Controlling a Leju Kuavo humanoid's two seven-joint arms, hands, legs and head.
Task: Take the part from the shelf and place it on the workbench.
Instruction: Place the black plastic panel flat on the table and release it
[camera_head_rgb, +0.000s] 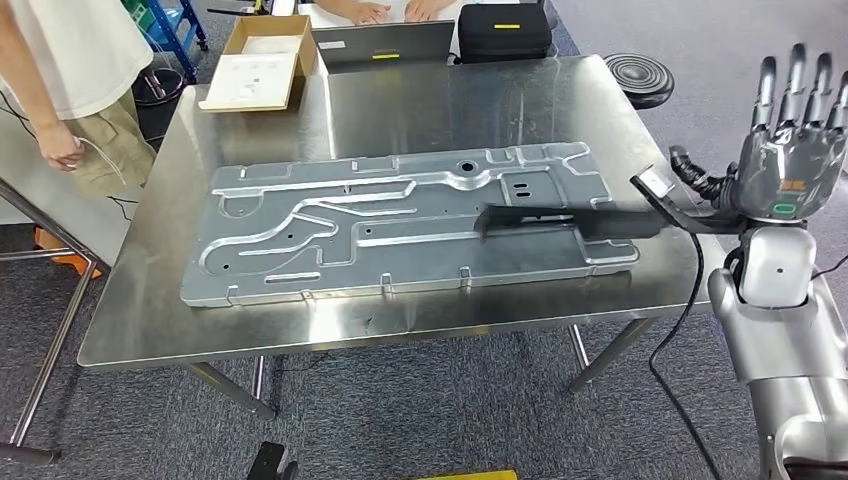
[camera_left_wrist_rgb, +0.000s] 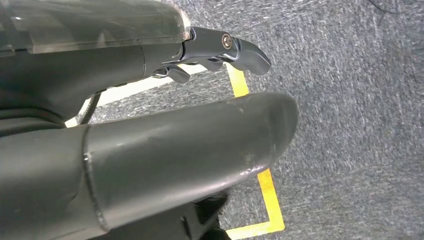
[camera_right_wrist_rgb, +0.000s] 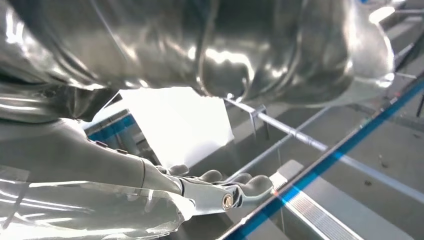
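The broad stainless-steel workbench (camera_head_rgb: 420, 110) spreads out below and ahead of me, its polished top reflecting the room. Lying flat across its middle is the part, a long stamped grey sheet-metal panel (camera_head_rgb: 400, 225) with raised ribs, channels and punched holes; it rests fully on the bench, its long side running across my view, and neither of my hands touches it. A dark object stretches across its right end.

At the bench's far edge sit an open brown cardboard box (camera_head_rgb: 262, 60) with white sheets inside, a grey laptop (camera_head_rgb: 385, 42) and a black zipped case (camera_head_rgb: 505, 30) with a yellow label. A person in a light shirt and khaki shorts (camera_head_rgb: 60, 90) stands at the bench's left side, and another person's hands (camera_head_rgb: 385, 10) rest beyond the laptop.

My right hand (camera_head_rgb: 795, 135) is raised off the bench's right edge, palm outward, fingers straight and spread, holding nothing. My left hand (camera_left_wrist_rgb: 150, 135) hangs over grey carpet (camera_left_wrist_rgb: 350, 125) marked with yellow tape (camera_left_wrist_rgb: 267, 187); its dark fingers are loosely extended with nothing in them.
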